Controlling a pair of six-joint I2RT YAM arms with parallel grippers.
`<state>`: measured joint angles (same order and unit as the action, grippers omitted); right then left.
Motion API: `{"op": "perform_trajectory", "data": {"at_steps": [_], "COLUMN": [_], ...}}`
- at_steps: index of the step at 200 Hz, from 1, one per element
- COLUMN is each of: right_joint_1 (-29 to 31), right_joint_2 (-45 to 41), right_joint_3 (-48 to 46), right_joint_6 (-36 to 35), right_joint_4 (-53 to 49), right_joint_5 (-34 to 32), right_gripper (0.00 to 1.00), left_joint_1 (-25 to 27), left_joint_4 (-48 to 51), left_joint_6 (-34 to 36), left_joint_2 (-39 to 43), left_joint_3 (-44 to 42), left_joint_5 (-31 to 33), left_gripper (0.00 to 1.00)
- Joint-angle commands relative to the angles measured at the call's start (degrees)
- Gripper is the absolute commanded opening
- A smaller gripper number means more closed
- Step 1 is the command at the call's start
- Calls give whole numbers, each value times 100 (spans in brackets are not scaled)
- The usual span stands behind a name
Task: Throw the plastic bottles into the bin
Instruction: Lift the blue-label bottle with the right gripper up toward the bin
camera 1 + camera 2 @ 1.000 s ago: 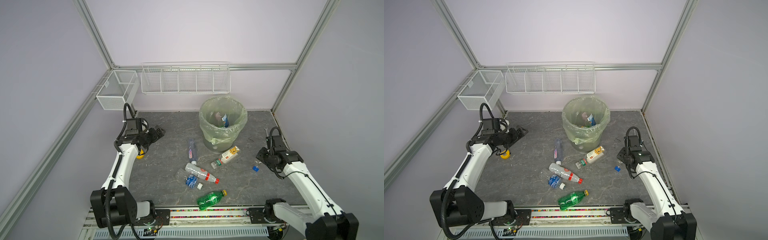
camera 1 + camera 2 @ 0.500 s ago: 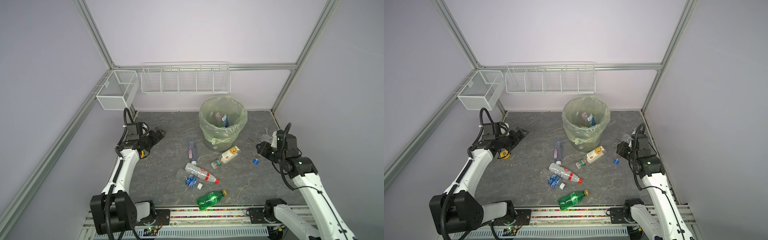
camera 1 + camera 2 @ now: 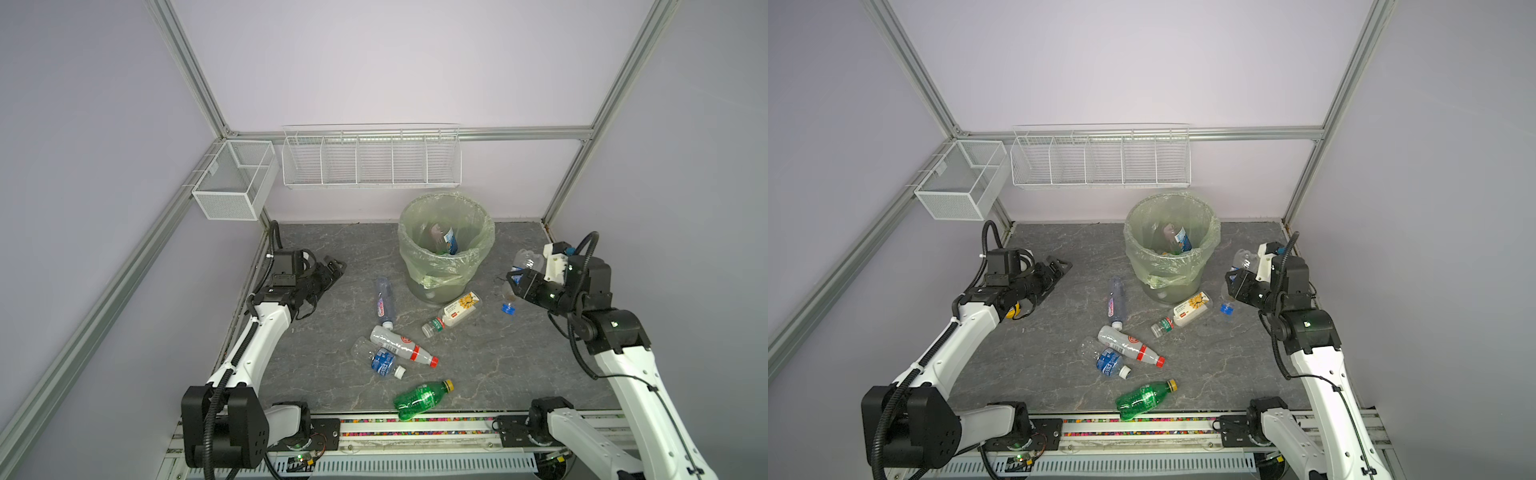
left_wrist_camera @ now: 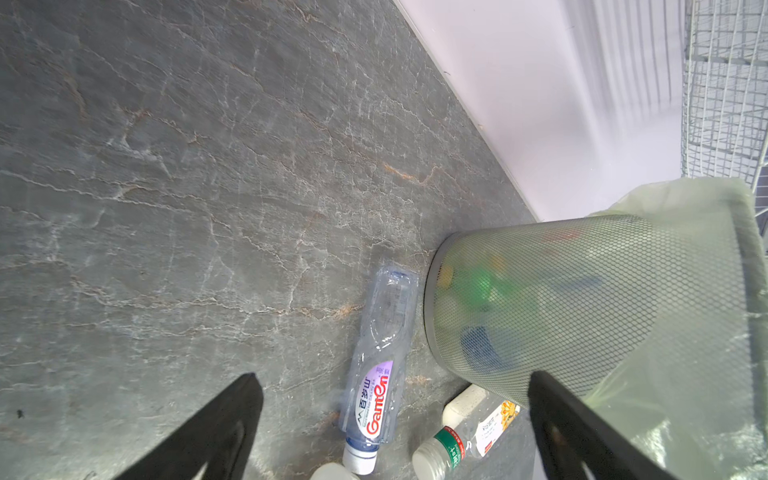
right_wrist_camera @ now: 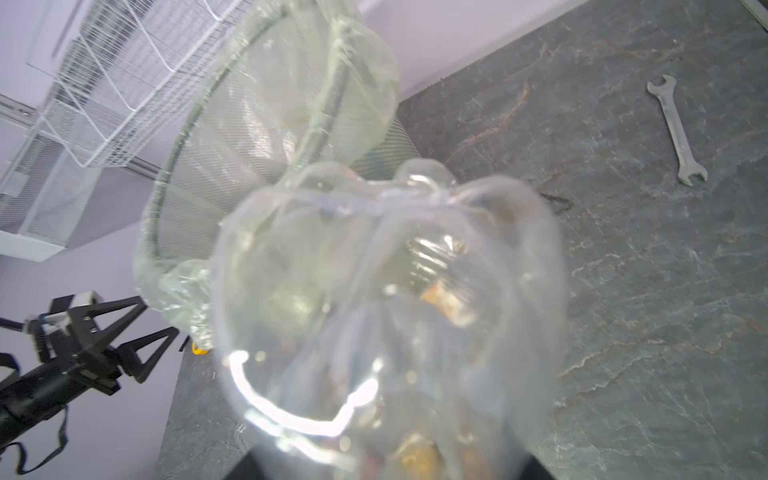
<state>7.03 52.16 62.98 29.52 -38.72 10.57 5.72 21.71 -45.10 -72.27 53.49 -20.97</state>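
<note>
The bin, a mesh bucket lined with a pale green bag, stands at the back with bottles inside. My right gripper is lifted to the bin's right, shut on a clear crumpled bottle that fills the right wrist view. My left gripper hangs open and empty left of the bin. On the floor lie a purple-label bottle, a sunflower-label bottle, a red-capped bottle, a blue-label bottle and a green bottle.
The clear bottle's blue cap hangs below the right gripper. A wrench rests on the floor near the right wall. A yellow cap sits under the left arm. White wire baskets hang on the back wall.
My right gripper has risen from the floor with the clear bottle, staying right of the bin. My left gripper has shifted slightly toward the middle, still open.
</note>
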Motion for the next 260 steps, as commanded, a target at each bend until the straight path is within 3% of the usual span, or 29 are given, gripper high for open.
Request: {"op": "perform_trajectory", "data": {"at_steps": [1, 41, 106, 163, 198, 223, 260], "right_joint_1": [92, 347, 430, 628, 1160, 1375, 1552], "right_joint_2": [207, 198, -238, -424, 402, 1049, 2550], "right_joint_3": [302, 172, -62, -129, 732, 1376, 2883], "right_joint_6": [-88, 194, -286, -68, -164, -72, 188], "right_joint_4": [244, 971, 149, 207, 219, 627, 454], "right_joint_5": [394, 172, -343, -360, -947, -932, -1257], "right_gripper": [50, 50, 51, 51, 49, 49, 48], "left_joint_1": [183, 461, 498, 509, 509, 509, 509], "left_joint_4": [-274, -269, -56, 289, 309, 311, 386], "left_joint_6": [-246, -157, 270, 723, 819, 819, 826], "left_joint_2": [-87, -321, -196, -59, -42, -68, -10], "left_joint_3": [-62, 98, -66, -108, -105, -78, -14], "left_joint_5": [159, 190, 491, 756, 814, 764, 710], "left_gripper": [100, 100, 100, 100, 100, 100, 100]}}
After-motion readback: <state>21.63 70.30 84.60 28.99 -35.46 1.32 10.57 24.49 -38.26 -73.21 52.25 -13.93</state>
